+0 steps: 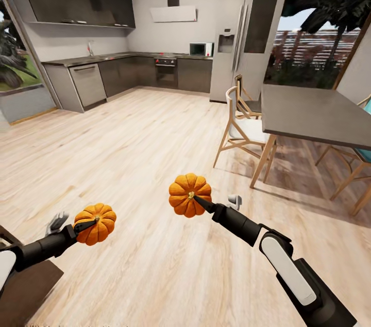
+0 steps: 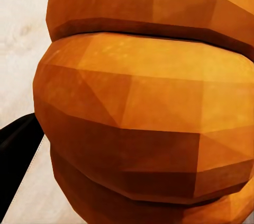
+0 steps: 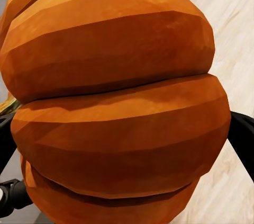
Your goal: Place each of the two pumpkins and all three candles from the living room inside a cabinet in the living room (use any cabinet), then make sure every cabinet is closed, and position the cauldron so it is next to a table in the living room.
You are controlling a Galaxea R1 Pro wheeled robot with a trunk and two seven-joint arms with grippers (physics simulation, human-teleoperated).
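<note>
Orange up front: from the head view, two pumpkins ride in the air above the pale wood floor (image 1: 129, 162), one on each arm. The left gripper (image 1: 87, 225) has its dark fingers clamped on the left pumpkin (image 1: 96, 224); the right gripper (image 1: 198, 202) pinches the right pumpkin (image 1: 189, 194), one dark finger lying across its stem end. Taking the dining table (image 1: 314, 113) as our mark, the right pumpkin hangs in front of its near corner, well apart from it, and the left pumpkin sits farther off on the same side. Two wooden chairs (image 1: 242, 128) stand just beside the table; the fridge (image 1: 250, 33) rises behind it, grey kitchen units (image 1: 129, 73) beyond.

Left wrist view: orange ribs of the left pumpkin (image 2: 143, 107) up close, a black finger (image 2: 16, 160) touching its flank, pale floor behind.

Right wrist view: the right pumpkin (image 3: 116, 107) again, wedged between dark fingers (image 3: 242, 136) on either side.
</note>
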